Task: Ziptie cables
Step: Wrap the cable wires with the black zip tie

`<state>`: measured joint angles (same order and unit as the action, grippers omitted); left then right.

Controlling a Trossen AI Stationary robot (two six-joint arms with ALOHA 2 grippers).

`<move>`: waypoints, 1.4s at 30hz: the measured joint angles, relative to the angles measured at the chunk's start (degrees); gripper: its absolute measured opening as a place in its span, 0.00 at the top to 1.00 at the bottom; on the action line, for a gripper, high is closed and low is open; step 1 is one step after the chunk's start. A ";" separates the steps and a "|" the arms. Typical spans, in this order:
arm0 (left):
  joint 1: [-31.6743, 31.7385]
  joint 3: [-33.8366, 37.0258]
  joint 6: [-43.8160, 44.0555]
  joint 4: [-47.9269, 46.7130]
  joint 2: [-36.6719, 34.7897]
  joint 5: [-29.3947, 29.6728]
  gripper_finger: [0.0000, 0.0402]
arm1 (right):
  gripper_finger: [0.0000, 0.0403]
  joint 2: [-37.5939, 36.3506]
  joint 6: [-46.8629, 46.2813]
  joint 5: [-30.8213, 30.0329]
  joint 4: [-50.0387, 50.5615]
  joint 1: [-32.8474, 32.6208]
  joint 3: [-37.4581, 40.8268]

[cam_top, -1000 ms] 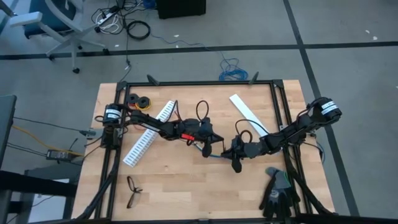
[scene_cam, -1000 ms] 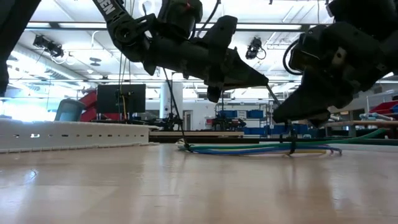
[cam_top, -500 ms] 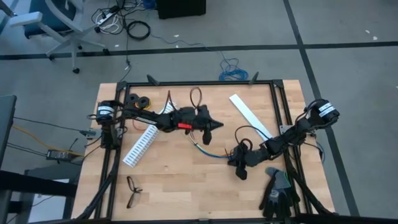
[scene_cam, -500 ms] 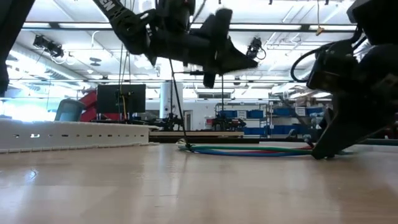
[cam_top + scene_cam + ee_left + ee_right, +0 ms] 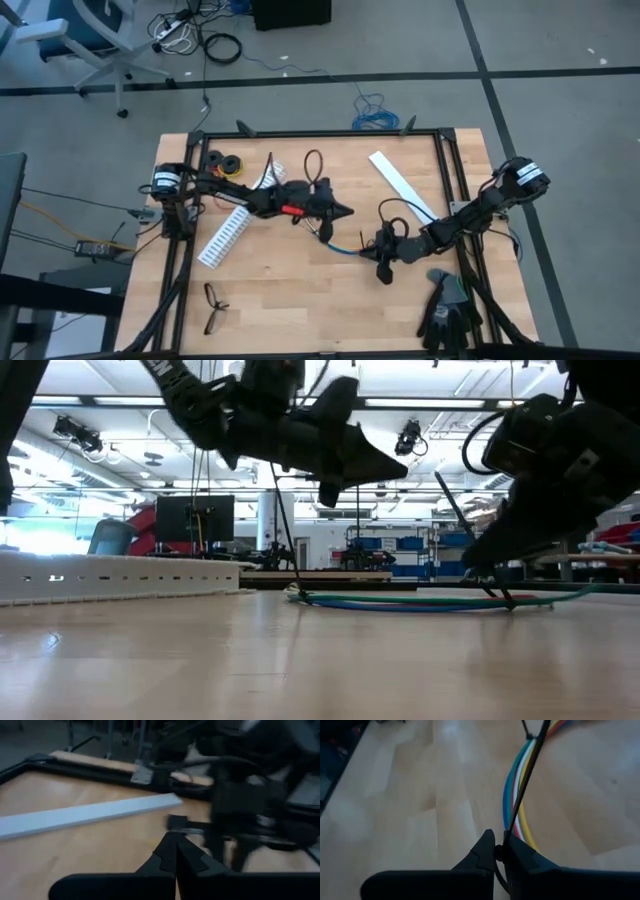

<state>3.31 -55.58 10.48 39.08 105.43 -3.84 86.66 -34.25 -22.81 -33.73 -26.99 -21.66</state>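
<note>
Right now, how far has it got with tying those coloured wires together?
Done: a ziptie already loops the cables. In hand: the right gripper has its jaws shut on that ziptie's tail, apparently pulling it tight. The left gripper hangs shut above. Left: no ziptie to add at the other end, which already has one.

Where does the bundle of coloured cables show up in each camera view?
High view: cables at the table's middle, between the two grippers.
Low view: cables flat on the wood, right of centre.
Left wrist view: not identifiable.
Right wrist view: cables curving away ahead of the jaws.
Shared landmark: the black ziptie held by the right gripper.
</note>
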 joint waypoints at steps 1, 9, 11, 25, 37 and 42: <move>-0.48 1.50 -0.06 3.10 0.00 0.40 1.00 | 0.96 -0.03 0.09 -0.02 -0.36 0.22 -0.02; -9.10 12.35 -11.70 22.09 0.02 10.97 1.00 | 0.94 -0.03 0.90 -0.04 -0.71 1.70 -0.03; -11.50 12.60 -13.97 21.61 0.02 14.59 1.00 | 0.94 -0.03 0.93 -0.02 -0.71 1.87 -0.03; -14.68 12.25 -14.43 18.83 0.04 18.74 0.97 | 0.94 -0.03 1.83 0.00 -1.79 2.74 -0.05; -14.49 12.25 -6.37 18.79 0.04 19.22 0.96 | 0.94 -0.03 1.90 0.00 -1.82 2.74 -0.10; -14.04 12.23 -5.20 14.32 0.07 20.34 0.96 | 0.94 -0.05 2.54 0.00 -2.51 2.75 -0.10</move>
<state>-10.73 -43.35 5.28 53.40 105.49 16.50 86.61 -31.71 -22.81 -36.24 -24.23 -21.76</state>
